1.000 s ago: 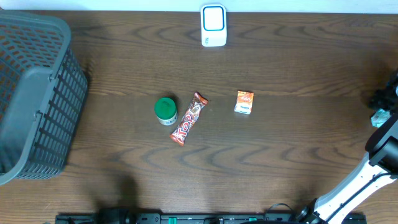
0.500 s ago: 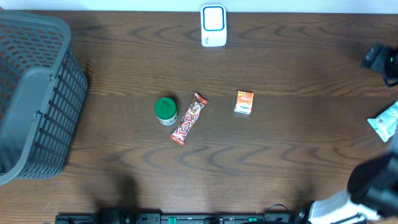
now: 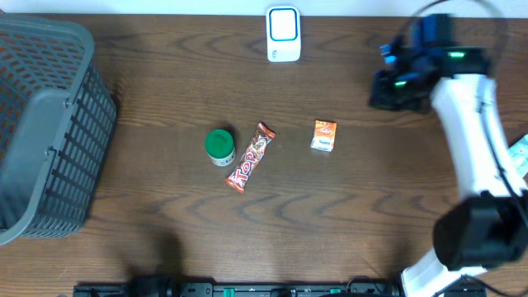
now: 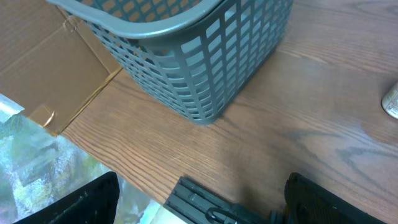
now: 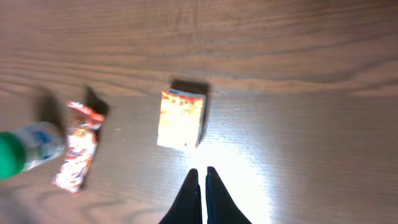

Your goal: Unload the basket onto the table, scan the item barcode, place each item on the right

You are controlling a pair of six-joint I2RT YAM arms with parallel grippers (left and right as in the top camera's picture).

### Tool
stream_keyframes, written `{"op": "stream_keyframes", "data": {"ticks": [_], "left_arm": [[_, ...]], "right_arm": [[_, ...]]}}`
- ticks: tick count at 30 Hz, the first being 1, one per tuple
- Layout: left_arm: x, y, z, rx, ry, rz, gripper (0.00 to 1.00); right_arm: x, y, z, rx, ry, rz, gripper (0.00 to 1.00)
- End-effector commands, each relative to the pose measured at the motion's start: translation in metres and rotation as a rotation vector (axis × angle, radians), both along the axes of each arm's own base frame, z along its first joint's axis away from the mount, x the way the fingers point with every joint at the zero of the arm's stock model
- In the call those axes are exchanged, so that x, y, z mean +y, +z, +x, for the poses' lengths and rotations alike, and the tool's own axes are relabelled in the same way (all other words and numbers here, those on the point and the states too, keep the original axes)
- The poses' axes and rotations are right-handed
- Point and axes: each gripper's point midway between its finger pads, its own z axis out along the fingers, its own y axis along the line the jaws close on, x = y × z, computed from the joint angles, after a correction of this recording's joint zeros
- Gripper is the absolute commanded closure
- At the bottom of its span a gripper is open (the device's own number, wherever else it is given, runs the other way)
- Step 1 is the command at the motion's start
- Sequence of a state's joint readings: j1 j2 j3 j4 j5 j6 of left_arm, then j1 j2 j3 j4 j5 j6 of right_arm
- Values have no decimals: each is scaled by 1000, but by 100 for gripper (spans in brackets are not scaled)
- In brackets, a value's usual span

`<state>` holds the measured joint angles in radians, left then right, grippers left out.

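Centrally, a small orange box (image 3: 324, 135) is shown lying flat on the wooden counter (image 3: 371, 214), somewhat right of the middle. To its left, apart from it, a red candy bar (image 3: 250, 157) is laid at a slant. A green-capped bottle (image 3: 219, 147) is placed close beside the bar on its far side from the box. A white scanner (image 3: 283, 34) is set at the far edge of the counter, well apart from all three items. The right fingers (image 5: 191, 199) are seen pressed together with nothing between them; their tips are pointed toward the box and stop short of it. The left fingers (image 4: 81, 202) are spread wide and empty, held high near the counter's near edge. A grey slatted basket (image 3: 45, 132) is stood at the counter's left end.
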<state>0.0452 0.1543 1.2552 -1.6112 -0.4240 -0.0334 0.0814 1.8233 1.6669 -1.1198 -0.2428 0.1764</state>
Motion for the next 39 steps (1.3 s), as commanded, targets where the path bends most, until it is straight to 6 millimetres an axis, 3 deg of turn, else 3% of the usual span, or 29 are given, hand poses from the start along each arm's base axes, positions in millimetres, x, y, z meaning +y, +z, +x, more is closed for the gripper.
{"op": "stream_keyframes", "data": {"ticks": [1, 5, 10, 16, 23, 28, 34, 39], "left_arm": [[0, -13, -12, 62, 10, -4, 14], [0, -13, -13, 59, 10, -4, 14], [0, -14, -14, 53, 10, -3, 14], [0, -14, -14, 50, 10, -3, 14], [0, -14, -14, 50, 10, -3, 14], [0, -14, -14, 50, 10, -3, 14], [0, -14, -14, 50, 10, -3, 14], [0, -14, -14, 50, 10, -3, 14]], "right_arm": [[4, -35, 6, 39, -36, -146, 99], [17, -74, 20, 71, -43, -171, 99], [5, -112, 31, 105, -131, -234, 98], [7, -144, 37, 134, -125, -239, 99], [16, -151, 39, 129, -74, -224, 99], [51, -148, 36, 115, 120, -66, 99], [71, -142, 31, 84, 285, 27, 99], [100, -129, 22, 20, 510, 183, 99]]}}
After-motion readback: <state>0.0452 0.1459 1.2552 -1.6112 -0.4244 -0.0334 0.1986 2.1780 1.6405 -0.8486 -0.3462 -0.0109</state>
